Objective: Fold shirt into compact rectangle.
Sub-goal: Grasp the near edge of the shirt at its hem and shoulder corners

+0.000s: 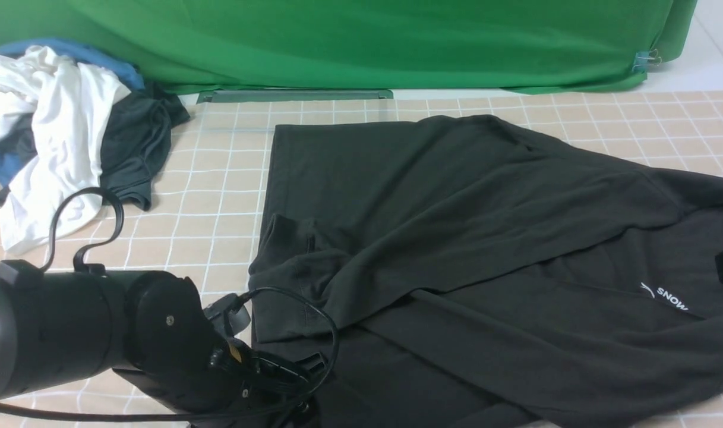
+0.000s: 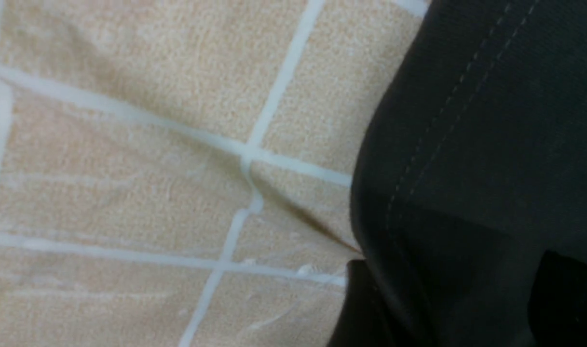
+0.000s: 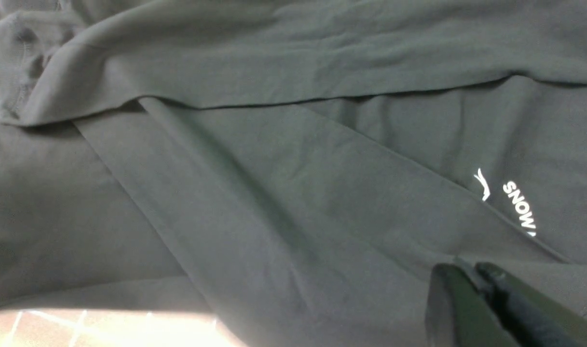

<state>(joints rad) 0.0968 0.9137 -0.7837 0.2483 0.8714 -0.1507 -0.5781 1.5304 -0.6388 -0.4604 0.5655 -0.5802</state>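
Right wrist view: your right end effector (image 3: 467,277) is pressed together; left end effector (image 1: 290,386), cannot tell. Shirt (image 3: 274,193) looks limp and light, so pinch its stitched hem (image 2: 418,159) at 8 o'clock.

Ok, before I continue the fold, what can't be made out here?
- left gripper: front view, hidden behind the left wrist and bottom edge; no clear fingers in its wrist view.
- chest print: a fold covers everything after "SNOW".
- shirt: right side cut by front view's edge.
- right gripper: shut, with no cloth pinched, so nothing unclear there.

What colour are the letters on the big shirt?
White letters on the black shirt; clearest in right wrist view.
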